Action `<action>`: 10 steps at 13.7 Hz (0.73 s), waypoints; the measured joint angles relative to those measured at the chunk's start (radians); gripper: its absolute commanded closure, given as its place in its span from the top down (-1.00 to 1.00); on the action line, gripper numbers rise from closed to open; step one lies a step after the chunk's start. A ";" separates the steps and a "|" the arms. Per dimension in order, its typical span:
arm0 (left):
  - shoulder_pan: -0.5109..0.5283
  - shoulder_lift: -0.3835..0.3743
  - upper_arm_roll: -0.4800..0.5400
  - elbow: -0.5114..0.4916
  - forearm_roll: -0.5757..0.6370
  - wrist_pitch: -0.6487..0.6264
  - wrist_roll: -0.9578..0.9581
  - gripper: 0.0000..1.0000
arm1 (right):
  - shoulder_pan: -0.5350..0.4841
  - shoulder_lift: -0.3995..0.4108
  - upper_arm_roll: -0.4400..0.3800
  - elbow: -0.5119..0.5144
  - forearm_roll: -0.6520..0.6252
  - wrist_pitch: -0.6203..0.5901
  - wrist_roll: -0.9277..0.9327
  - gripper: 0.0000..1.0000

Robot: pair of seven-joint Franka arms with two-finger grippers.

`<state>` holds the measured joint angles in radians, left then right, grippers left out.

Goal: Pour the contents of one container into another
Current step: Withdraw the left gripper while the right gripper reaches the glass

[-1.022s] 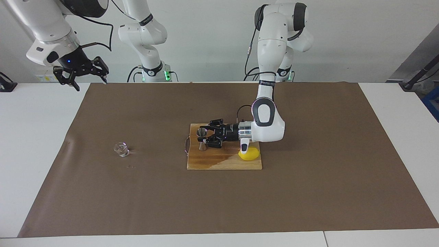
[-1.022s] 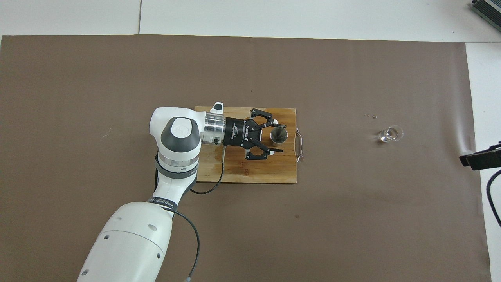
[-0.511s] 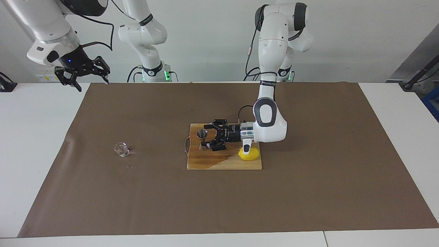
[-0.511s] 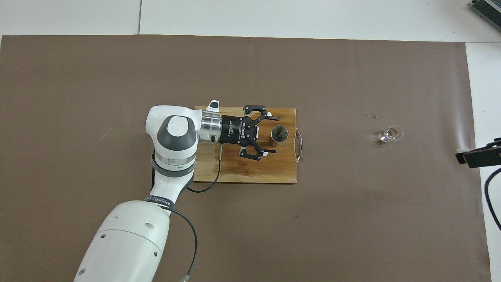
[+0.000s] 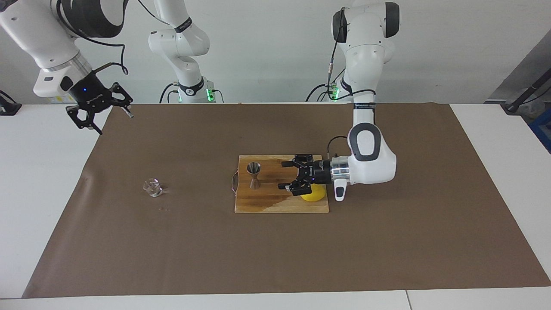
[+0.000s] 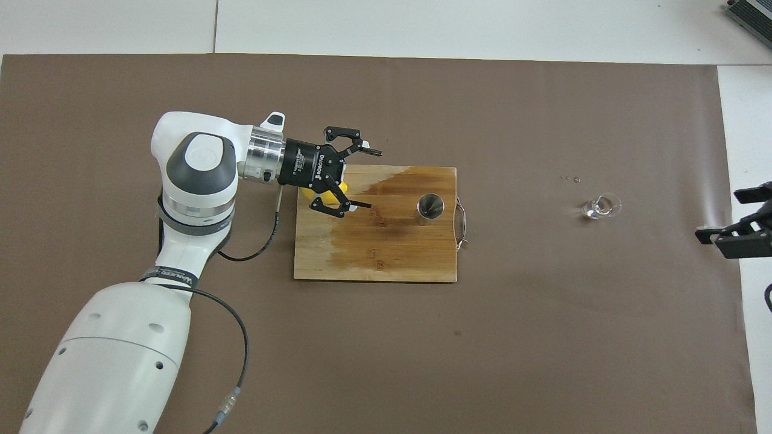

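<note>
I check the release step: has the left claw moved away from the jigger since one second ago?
Yes. The left claw, open, has drawn back along the wooden board from the jigger toward the lemon.

A wooden cutting board (image 5: 275,204) lies in the middle of a brown mat (image 5: 387,241) that covers most of the white table (image 5: 38,172). A yellow lemon (image 5: 314,196) sits on the board at the corner toward the left arm's end. The board has a small metal handle (image 6: 461,223) on its edge toward the right arm's end.
</note>
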<state>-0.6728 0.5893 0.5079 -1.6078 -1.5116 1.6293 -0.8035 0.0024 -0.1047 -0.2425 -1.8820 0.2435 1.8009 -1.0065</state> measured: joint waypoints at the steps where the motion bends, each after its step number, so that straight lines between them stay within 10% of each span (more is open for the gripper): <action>1: 0.035 -0.015 0.000 0.025 0.076 -0.022 0.002 1.00 | -0.002 0.025 -0.027 -0.007 0.068 0.008 -0.095 1.00; 10: 0.186 -0.154 0.000 0.200 0.851 -0.130 0.544 1.00 | -0.023 0.368 -0.169 0.008 0.628 0.019 -0.833 1.00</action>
<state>-0.4865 0.4348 0.5082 -1.4081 -0.6602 1.4990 -0.2599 -0.0208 0.2634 -0.4112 -1.8742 0.8717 1.8203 -1.8392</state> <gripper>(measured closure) 0.000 0.000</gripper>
